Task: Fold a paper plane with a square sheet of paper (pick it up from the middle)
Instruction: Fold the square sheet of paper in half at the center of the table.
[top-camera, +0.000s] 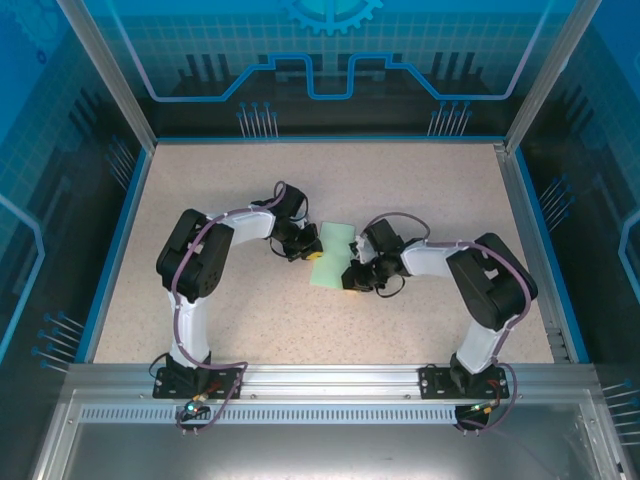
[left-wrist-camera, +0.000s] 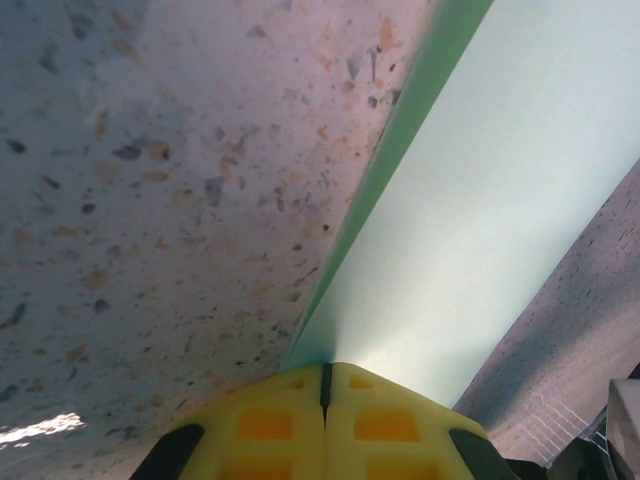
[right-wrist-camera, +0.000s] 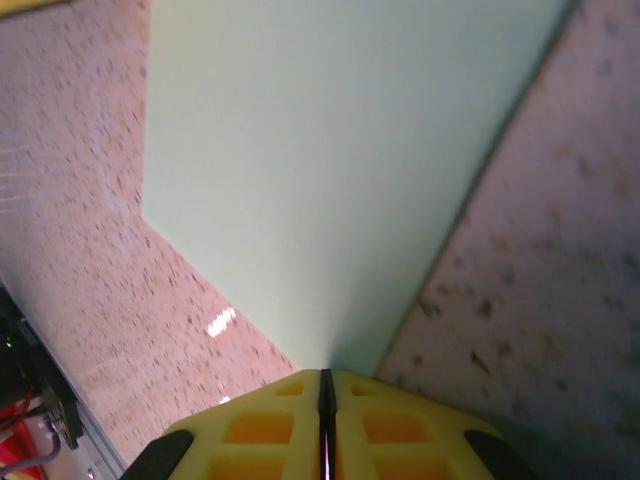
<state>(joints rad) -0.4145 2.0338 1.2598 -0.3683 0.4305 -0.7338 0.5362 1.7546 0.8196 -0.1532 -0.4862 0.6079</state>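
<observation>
Room: blue see-through walls (top-camera: 60, 150) printed with circuit lines, aluminium posts at the corners, a metal rail (top-camera: 330, 378) at 6 o'clock.
Surface: beige speckled table (top-camera: 200, 320) with a blue rim, matte, faint glare patches.
Left arm (top-camera: 195, 260): bent, reaching toward 3 o'clock.
Left gripper (top-camera: 312, 255) (left-wrist-camera: 325, 385): yellow fingertips pressed together to a hairline seam, touching the sheet's 9 o'clock edge; whether paper is pinched cannot be told.
Square sheet of paper (top-camera: 335, 250) (left-wrist-camera: 480, 210) (right-wrist-camera: 320, 170): pale mint, lying flat near the table's centre, between both grippers.
Right gripper (top-camera: 349, 287) (right-wrist-camera: 325, 390): jaws slightly open, tips at the sheet's 5 o'clock corner.
Right arm (top-camera: 490, 285): bent, reaching toward 9 o'clock.
</observation>
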